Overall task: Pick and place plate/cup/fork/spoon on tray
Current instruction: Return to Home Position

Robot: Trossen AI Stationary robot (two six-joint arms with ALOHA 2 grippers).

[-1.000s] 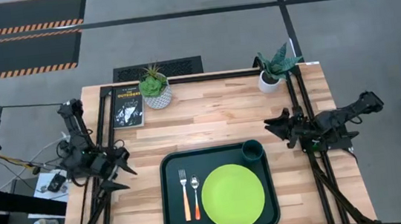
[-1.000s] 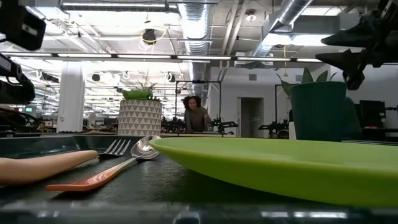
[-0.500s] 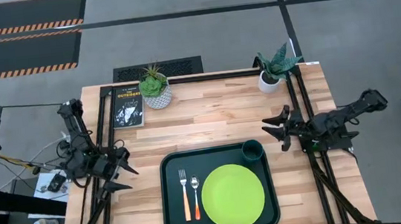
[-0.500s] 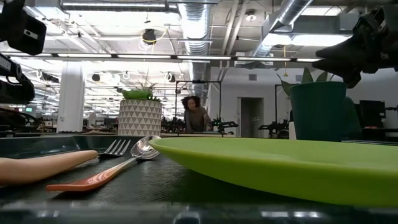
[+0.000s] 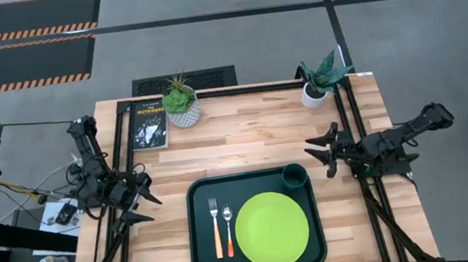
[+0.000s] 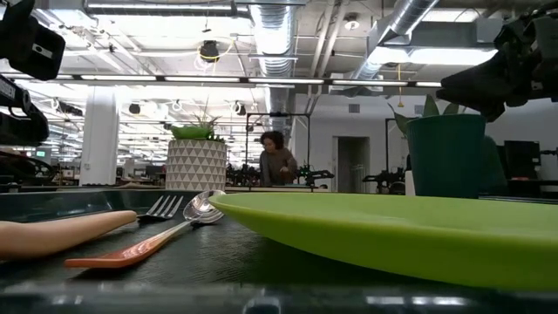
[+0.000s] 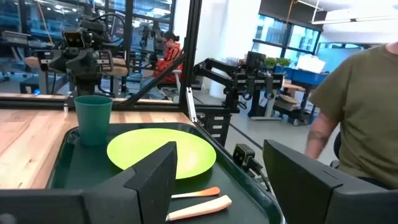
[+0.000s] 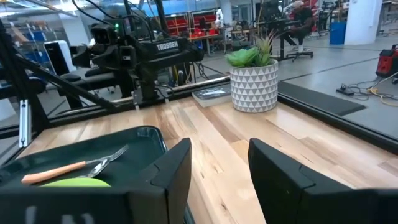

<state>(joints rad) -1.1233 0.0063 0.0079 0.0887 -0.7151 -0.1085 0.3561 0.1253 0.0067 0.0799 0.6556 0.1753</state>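
You can read "TROSSEN" in white letters on the left arm (image 8: 149,53) beyond the tray (image 8: 93,146). The black book (image 5: 148,126) beside the tray carries the title "The Outsiders".

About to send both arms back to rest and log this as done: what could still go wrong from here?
1. The cup sits in the tray's far right corner, close to the open right tool; a low swing could tip it.
2. The fork and spoon lie loose beside the plate, so any bump to the tray could scatter them.
3. The left tool hangs open near the tray's left rim.
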